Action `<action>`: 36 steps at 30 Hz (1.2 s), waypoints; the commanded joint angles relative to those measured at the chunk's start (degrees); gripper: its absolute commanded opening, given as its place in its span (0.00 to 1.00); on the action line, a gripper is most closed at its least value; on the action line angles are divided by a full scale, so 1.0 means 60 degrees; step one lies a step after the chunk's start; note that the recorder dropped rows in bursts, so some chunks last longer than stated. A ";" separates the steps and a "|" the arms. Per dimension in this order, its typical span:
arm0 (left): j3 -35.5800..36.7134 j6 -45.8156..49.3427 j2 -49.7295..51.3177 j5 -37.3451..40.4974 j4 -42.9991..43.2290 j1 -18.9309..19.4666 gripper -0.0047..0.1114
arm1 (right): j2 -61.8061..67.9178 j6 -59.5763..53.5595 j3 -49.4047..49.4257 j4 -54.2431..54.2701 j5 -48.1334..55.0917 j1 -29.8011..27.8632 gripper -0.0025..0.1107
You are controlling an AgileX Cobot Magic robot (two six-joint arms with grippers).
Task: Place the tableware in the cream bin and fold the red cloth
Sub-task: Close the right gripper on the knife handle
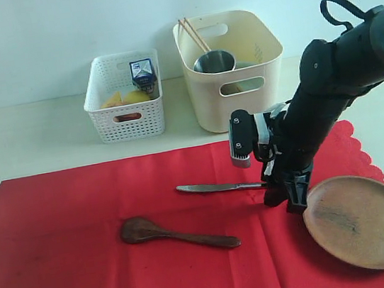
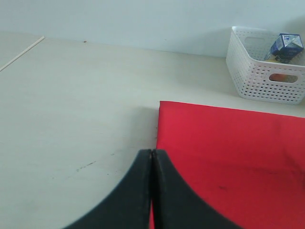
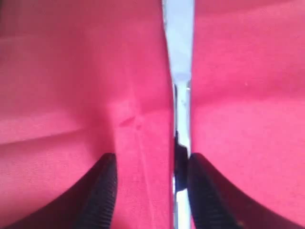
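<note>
Fingers (image 3: 102, 191) of the right gripper (image 3: 151, 160) straddle the knife (image 3: 180, 47) handle, parted wider than it and holding nothing, ready to pinch; left gripper (image 2: 151, 153) closed, empty.

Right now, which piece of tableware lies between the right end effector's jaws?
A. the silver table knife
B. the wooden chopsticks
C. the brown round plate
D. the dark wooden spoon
A: in the right wrist view the silver table knife runs between the open jaws of the right end effector, close against one of them, while the dark wooden spoon and brown round plate lie apart on the red cloth.
</note>
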 commanded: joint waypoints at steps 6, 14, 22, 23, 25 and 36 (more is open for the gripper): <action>0.0035 0.0001 -0.0045 -0.0096 -0.0012 -0.0021 0.05 | 0.0191 0.0296 -0.0018 -0.0561 0.0042 0.0016 0.02; 0.0035 0.0001 -0.0045 -0.0096 -0.0012 -0.0021 0.05 | -0.0147 0.0149 -0.0018 0.0035 -0.0554 0.0016 0.02; 0.0035 0.0001 -0.0045 -0.0096 -0.0012 -0.0021 0.05 | -0.0340 0.0149 -0.0018 0.0553 -0.0393 0.0016 0.02; 0.0035 0.0001 -0.0045 -0.0096 -0.0012 -0.0021 0.05 | -0.0340 0.0149 -0.0018 0.0553 -0.0398 0.0016 0.03; 0.0035 0.0001 -0.0045 -0.0096 -0.0012 -0.0021 0.05 | -0.0340 0.0149 -0.0018 0.0553 -0.0439 0.0016 0.07; 0.0035 0.0001 -0.0045 -0.0096 -0.0012 -0.0021 0.05 | 0.0064 0.0149 -0.0018 0.0553 -0.0506 0.0016 0.45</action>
